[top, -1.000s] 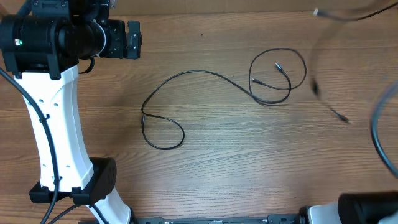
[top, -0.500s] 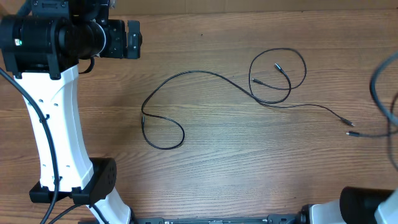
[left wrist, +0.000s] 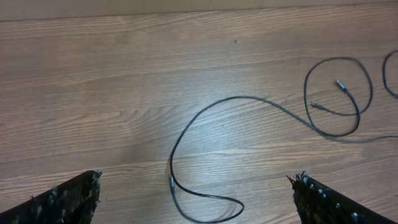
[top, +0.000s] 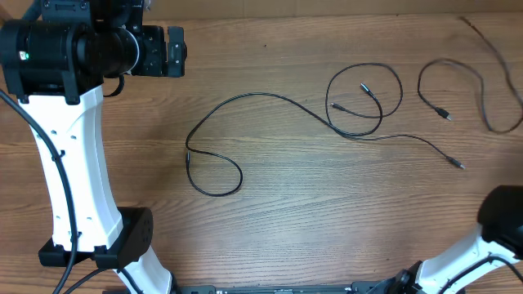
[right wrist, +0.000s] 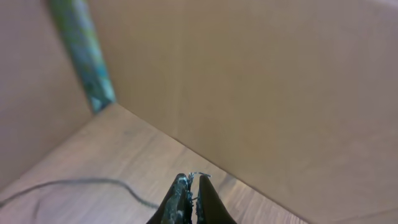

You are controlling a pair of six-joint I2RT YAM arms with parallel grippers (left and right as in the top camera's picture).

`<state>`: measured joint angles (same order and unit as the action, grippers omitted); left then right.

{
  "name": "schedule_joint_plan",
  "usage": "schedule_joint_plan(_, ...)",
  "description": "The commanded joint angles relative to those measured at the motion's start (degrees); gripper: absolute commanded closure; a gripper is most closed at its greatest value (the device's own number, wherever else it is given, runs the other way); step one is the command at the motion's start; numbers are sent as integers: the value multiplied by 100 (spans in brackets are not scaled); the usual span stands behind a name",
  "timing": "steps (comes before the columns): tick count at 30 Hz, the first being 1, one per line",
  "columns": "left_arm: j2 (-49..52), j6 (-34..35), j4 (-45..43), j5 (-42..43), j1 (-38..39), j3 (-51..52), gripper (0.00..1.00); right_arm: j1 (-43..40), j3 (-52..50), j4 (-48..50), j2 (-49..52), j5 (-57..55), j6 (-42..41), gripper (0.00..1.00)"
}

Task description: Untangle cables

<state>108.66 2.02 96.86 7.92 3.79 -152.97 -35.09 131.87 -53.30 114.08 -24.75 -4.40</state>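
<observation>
Left gripper (left wrist: pixel 196 182): I am holding it wide open over the table (top: pixel 327 229), gripping nothing; unchanged from half a second ago.

Right gripper (right wrist: pixel 191 186): fingers are pressing together with nothing visible between them, pointing at the cardboard wall (right wrist: pixel 280 93).

Long cable (top: pixel 261 95): lying as before, with its loop at the left, coil at centre-right and tail plug (top: pixel 462 166) toward the right.

Second cable (top: pixel 421 82): half a second ago its plug was sitting just beside that tail plug, the rest blurred at the right edge. Now it is lying far right in an open curve, its plug (top: pixel 445 114) apart from the long cable.
</observation>
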Motion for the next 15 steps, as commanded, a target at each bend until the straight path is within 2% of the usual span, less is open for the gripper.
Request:
schedule_joint_plan(1,-13,170,-7,245,42,26,0,-535,46,96,186,938,17,96)
schedule_joint_plan(5,-13,337,-7,243,42,26,1,-1082,46,76,459,1943,-9,96)
schedule_joint_plan(9,-13,350,-9,243,42,26,0,-1235,44,-177,715,3001,-24,94)
schedule_joint_plan(11,-13,448,-11,243,42,26,0,-1215,44,-328,866,3379,-24,87)
schedule_joint_plan(15,-13,490,-7,247,44,26,0,-1008,44,-715,1084,3687,-24,50)
